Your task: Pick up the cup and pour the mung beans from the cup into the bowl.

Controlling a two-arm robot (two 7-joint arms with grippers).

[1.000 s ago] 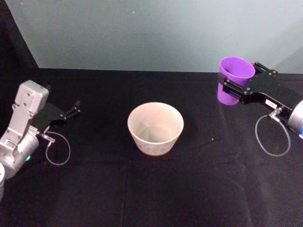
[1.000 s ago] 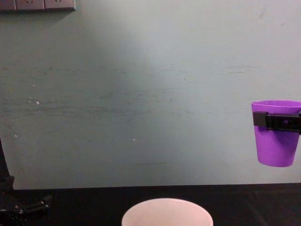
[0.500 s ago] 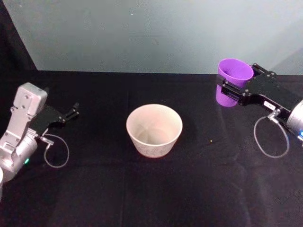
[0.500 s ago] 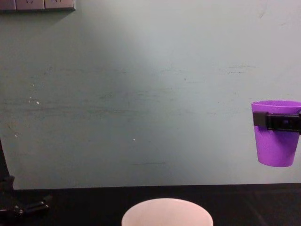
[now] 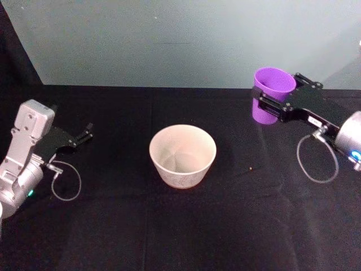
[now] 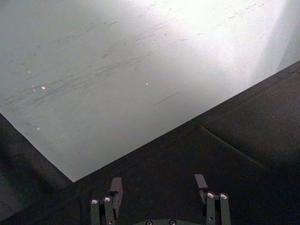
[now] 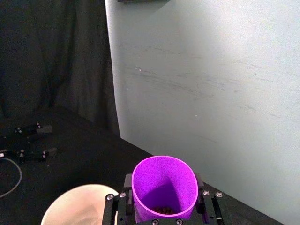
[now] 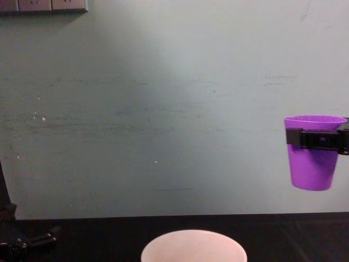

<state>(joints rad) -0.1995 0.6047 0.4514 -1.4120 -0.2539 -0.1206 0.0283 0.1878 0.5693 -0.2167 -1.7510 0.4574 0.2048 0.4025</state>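
The right claw [image 5: 280, 93] is clamped on the small bright purple plastic cup [image 5: 264, 113], one black finger [image 8: 319, 139] lying across the cup's side just below the rim and the other pressed to the opposite side. In the right wrist view the two fingers hug the tumbler [image 7: 164, 185] tightly, with no gap between either finger and the plastic. The cup hangs upright in the air, clear of the black cloth-covered worktop [image 5: 169, 237], off to the robot's right and farther back than the wide round white bowl [image 5: 180, 172]. From the chest view its base sits well above the bowl's rim [image 8: 193, 243], against the pale grey-green wall [image 8: 163, 109]. A small dark heap of mung beans [image 7: 161, 209] lies at the bottom of the cup. The bowl stands on the worktop near the middle, well apart from the cup, its mouth facing up. The left claw [image 5: 84, 134] rests low at the worktop's left side, well away from the bowl. Its fingers [image 6: 116, 187] stand apart with only dark cloth between them, holding and touching nothing. The right wrist view also catches the bowl's edge [image 7: 75, 206] to the left of the cup and the left claw [image 7: 30, 140] far off.
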